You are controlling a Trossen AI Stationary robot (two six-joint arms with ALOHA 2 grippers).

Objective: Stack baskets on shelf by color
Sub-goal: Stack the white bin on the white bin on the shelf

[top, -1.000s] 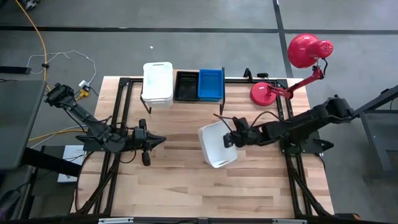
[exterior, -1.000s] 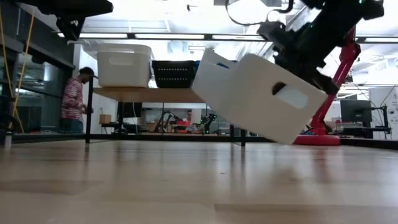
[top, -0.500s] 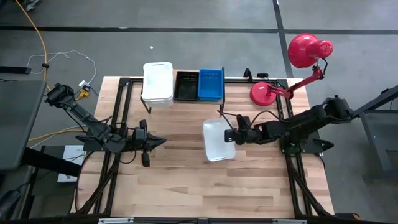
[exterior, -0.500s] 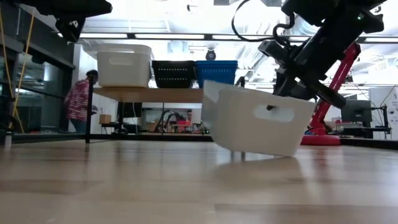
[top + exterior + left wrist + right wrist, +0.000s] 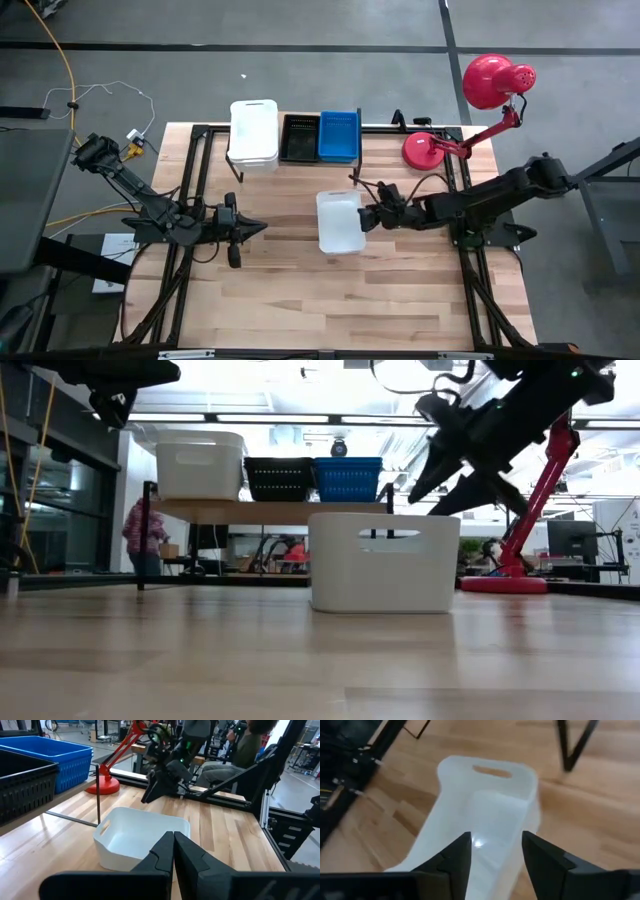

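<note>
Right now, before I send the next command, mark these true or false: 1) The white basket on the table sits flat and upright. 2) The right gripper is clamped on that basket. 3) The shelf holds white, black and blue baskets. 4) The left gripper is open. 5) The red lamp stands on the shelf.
1) True: the white basket rests level on the table, open side up.
2) False: the right gripper is open and clear of the rim, above the basket's end.
3) True: on the shelf stand a white one, a black one and a blue one.
4) False: the left gripper is shut, empty.
5) False: the red lamp stands on the table, beside the shelf.
</note>
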